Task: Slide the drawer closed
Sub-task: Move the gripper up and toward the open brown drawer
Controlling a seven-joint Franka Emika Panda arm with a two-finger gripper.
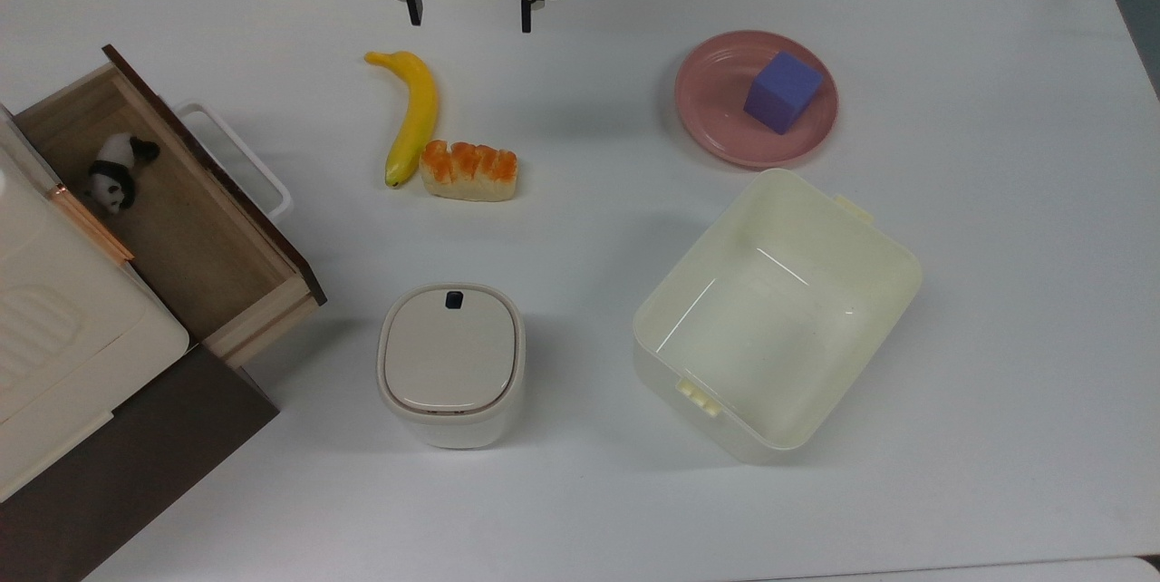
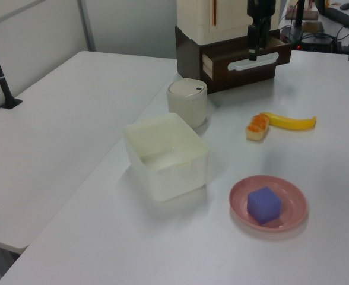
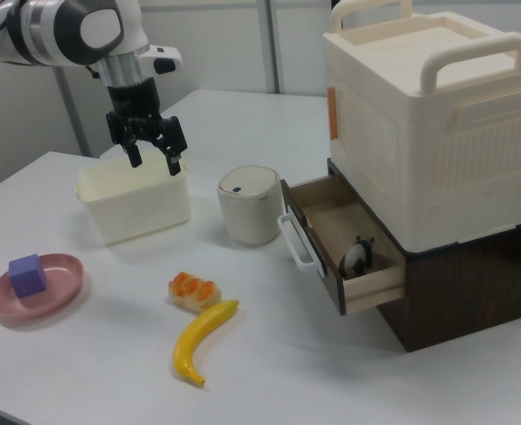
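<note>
The drawer (image 1: 195,242) stands pulled out of a dark brown cabinet (image 1: 118,473) at the top view's left. It is a light-wood box with a thin dark front panel and a white loop handle (image 1: 243,158). A small panda toy (image 1: 115,174) lies inside it. The right view shows the drawer (image 3: 336,226) open toward the table's middle, handle (image 3: 298,241) in front. My gripper (image 1: 470,23) hangs open and holds nothing at the far edge of the top view, above the banana and well apart from the handle. In the right view the gripper (image 3: 155,165) only overlaps the cream bin in the picture.
A banana (image 1: 412,115) and a bread piece (image 1: 469,170) lie between gripper and drawer. A white lidded container (image 1: 450,360) stands near the drawer's corner. A cream open bin (image 1: 893,251) and a pink plate (image 1: 707,124) with a purple cube (image 1: 783,92) sit to the top view's right. A cream box (image 3: 420,115) tops the cabinet.
</note>
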